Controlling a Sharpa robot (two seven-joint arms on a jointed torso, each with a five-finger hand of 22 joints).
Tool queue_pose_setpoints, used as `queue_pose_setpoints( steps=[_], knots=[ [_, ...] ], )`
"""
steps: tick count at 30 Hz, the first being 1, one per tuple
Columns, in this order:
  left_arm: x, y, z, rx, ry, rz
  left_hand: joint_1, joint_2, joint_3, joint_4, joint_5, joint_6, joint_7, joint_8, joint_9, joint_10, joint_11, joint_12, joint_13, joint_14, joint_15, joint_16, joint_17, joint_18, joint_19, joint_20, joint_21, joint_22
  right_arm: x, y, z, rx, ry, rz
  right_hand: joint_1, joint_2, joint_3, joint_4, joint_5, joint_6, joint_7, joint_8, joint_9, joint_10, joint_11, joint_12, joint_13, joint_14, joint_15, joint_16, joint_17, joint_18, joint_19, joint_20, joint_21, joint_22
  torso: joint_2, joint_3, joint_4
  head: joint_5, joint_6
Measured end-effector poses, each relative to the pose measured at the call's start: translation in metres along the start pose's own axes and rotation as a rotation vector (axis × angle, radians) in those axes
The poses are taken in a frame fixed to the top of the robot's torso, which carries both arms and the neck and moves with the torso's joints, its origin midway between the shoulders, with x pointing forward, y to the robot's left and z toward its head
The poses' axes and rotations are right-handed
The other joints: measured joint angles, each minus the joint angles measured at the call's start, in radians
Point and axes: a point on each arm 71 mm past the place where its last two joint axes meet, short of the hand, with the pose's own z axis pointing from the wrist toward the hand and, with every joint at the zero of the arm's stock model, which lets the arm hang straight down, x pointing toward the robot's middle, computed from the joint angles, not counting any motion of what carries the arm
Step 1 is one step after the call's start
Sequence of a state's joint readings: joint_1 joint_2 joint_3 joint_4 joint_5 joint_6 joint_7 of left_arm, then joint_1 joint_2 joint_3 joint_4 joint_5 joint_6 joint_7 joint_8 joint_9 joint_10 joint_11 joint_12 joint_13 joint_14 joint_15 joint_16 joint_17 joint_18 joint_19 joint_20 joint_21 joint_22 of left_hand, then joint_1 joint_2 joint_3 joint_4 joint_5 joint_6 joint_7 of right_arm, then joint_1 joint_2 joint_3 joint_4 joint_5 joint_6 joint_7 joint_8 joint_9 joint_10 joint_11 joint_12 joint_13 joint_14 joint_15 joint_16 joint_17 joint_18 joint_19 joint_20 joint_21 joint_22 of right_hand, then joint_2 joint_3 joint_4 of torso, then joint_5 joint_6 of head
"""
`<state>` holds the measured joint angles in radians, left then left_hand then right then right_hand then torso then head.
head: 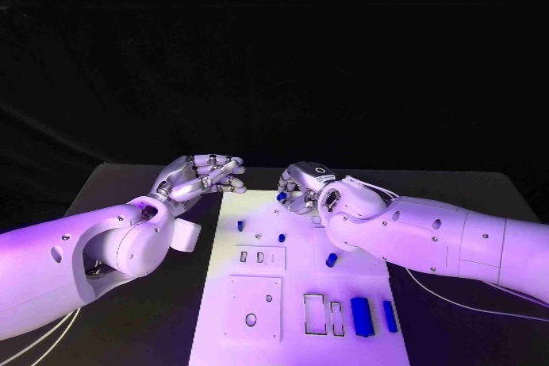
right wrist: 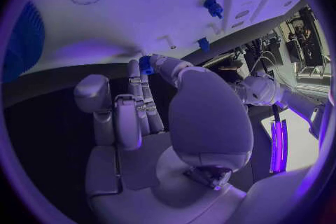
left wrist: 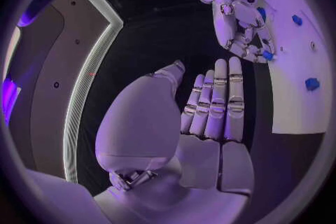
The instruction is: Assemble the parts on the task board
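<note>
At the far end of the white board (head: 300, 302), the robot's right hand (head: 303, 190) pinched a small blue part (right wrist: 145, 64) between thumb and fingertip, just over the board's far edge. In the left wrist view the same part (left wrist: 267, 55) showed at the tips of the curled fingers (left wrist: 246, 39).

The left hand (head: 206, 177) hung just beside the board's far left corner, holding nothing, its fingers (left wrist: 217, 102) straight and pressed side by side.

Other blue parts lay well apart on the plate: a peg (head: 240, 223) near the left edge, another (head: 331, 260) at mid-board, and two long bars (head: 362, 316) close to the near right corner beside two slots (head: 315, 313).

The grip looked slight, on the part's end only. A tilt or a loosened finger as the hand travelled could let the part slip and roll off the far edge onto the black table (head: 126, 191). Which recess the part was meant for could not be told; a skewed approach might jam it at the rim or nudge the neighbouring pegs.
</note>
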<state>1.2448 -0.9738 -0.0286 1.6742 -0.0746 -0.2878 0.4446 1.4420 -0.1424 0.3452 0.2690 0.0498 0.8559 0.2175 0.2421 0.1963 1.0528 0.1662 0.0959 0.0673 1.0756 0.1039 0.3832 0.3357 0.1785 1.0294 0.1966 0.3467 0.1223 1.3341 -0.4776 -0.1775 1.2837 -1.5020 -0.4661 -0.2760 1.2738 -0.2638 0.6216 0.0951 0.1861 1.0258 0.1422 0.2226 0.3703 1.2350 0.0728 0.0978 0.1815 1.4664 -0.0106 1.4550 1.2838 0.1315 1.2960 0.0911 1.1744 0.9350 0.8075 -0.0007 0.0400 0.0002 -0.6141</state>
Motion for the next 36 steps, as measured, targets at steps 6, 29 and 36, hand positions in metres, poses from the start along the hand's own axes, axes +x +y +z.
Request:
queue_pose_setpoints(
  steps=[6,29,36],
  knots=[
    [0.0,0.0,0.0,0.0,0.0,0.0,0.0,0.0,0.0,0.0,0.0,0.0,0.0,0.0,0.0,0.0,0.0,0.0,0.0,0.0,0.0,0.0,0.0,0.0,0.0,0.0,0.0,0.0,0.0,-0.002,0.001,0.006,0.0,0.001,-0.002,-0.013,0.0,0.0,-0.004,-0.042,0.008,-0.028,-0.003,-0.027,0.011,-0.003,-0.011,0.0,0.007,0.0,-0.008,0.0,-0.007,0.007,-0.008,-0.008,0.0,-0.0002,0.0002,0.0,0.0],
    [-0.003,0.001,0.002,-0.001,-0.005,0.003,0.0,0.0,0.003,-0.003,0.0,0.0,0.0,-0.005,0.0,0.0,0.0,0.0,0.0,0.0,0.0,0.0,0.001,0.0,0.0,0.0,0.0,-0.001,-0.003,-0.009,-0.016,0.0,0.011,0.026,-0.012,-0.025,-0.086,-0.013,-0.008,-0.061,0.007,-0.049,0.006,-0.037,0.009,0.006,-0.019,0.0,0.007,0.0,-0.014,0.0,-0.011,0.011,-0.015,-0.007,0.001,-0.0001,0.0007,-0.005,-0.001],
    [-0.006,0.001,0.003,-0.001,-0.012,0.006,0.0,0.0,0.003,-0.003,0.0,0.0,0.0,-0.005,0.0,0.0,0.0,0.0,0.0,0.0,0.0,0.0,0.002,0.0,0.0,0.0,0.0,-0.001,-0.015,-0.025,-0.042,0.004,-0.006,0.056,0.0,-0.025,-0.141,-0.019,-0.008,-0.051,0.002,-0.053,0.015,0.008,0.002,0.047,-0.017,0.0,0.007,0.0,-0.031,0.0,-0.011,0.011,-0.015,-0.002,-0.001,0.0011,-0.0006,0.0,0.0]
  ],
)
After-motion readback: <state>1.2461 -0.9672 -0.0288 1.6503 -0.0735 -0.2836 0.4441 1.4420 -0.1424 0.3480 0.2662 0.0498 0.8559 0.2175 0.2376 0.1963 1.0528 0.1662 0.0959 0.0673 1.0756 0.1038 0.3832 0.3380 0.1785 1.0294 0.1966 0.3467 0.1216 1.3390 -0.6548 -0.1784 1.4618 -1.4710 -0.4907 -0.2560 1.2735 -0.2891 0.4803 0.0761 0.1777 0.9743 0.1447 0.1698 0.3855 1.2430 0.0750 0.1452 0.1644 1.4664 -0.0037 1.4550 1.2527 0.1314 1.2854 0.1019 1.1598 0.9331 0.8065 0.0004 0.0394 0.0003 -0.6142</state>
